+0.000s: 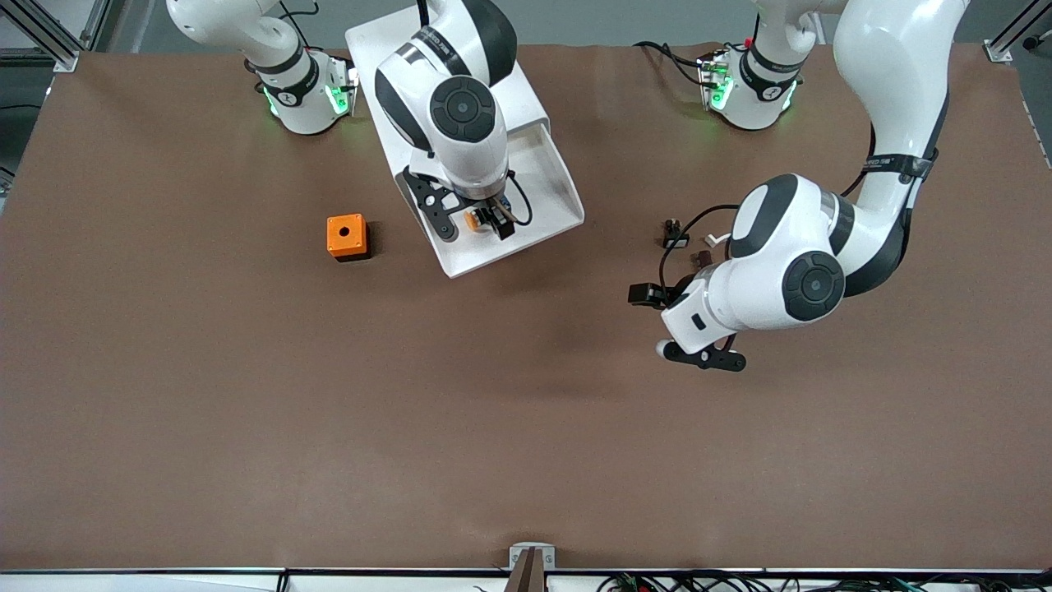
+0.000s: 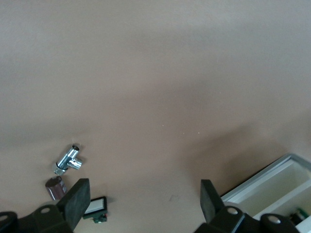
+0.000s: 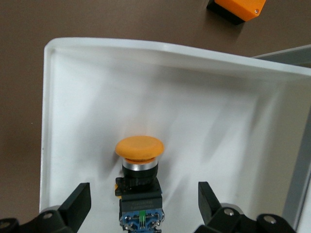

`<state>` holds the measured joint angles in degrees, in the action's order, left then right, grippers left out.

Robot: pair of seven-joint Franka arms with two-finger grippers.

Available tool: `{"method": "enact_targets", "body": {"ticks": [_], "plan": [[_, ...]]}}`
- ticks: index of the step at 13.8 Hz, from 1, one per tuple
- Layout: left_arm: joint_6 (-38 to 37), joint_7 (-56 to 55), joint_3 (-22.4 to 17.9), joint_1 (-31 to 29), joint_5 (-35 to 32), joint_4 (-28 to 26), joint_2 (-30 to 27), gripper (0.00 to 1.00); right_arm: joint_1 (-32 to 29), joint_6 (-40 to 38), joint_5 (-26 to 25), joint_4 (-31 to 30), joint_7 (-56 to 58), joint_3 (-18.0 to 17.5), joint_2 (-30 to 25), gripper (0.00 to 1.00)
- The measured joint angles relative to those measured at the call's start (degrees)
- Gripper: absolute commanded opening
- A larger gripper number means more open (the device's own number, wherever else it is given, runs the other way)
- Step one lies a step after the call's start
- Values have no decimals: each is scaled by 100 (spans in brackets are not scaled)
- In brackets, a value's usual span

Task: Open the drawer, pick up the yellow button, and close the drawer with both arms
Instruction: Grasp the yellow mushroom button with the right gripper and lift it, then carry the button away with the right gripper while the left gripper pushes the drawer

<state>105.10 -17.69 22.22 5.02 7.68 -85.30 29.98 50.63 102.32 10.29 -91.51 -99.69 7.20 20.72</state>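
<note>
On the brown counter [image 1: 246, 411] the drawer [image 3: 73, 97] stands pulled open, the right tool [image 3: 141, 206] spread astride the ungrasped button [image 3: 139, 165], while the left tool [image 2: 143, 204] waits spread; lifting and closing remain.

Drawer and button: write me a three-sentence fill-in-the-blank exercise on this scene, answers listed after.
1. The button with the orange cap lies inside the open white ____.
2. The right gripper hovers with its fingers ____ on either side of the button.
3. The left gripper waits open above the bare ____, near small metal parts.

Missing words: drawer; open; table
</note>
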Motion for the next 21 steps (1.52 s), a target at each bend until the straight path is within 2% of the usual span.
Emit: {"method": "enact_targets", "body": {"ticks": [1,2,3,5,6,7,12,16,19,21], "plan": [[0,-383,0,1,-38,10,0,100,0,18,0,-5,-3,0,15,87],[0,-712,3,4,-206,15,0,100,7,24,0,-13,-4,0,35,78],[2,-947,9,12,-436,17,0,100,24,35,0,-23,-6,0,56,65],[132,-1390,20,35,-747,21,0,100,65,43,0,-36,-7,-1,79,32],[245,-1549,22,37,-803,22,0,100,80,46,0,-39,-8,0,80,19],[307,-1627,22,37,-819,23,0,100,86,50,0,-39,-9,0,81,16],[366,-2092,39,75,-945,33,0,100,82,69,-65,88,3,49,81,16],[392,-2432,46,261,-982,78,0,100,-231,-226,-162,695,142,131,63,16],[444,-2914,48,432,-1019,100,0,100,-854,-1139,-168,1260,1217,164,28,16],[569,-3601,59,683,-1359,101,1,100,-1417,-1650,-177,1400,2631,188,-29,16]]}}
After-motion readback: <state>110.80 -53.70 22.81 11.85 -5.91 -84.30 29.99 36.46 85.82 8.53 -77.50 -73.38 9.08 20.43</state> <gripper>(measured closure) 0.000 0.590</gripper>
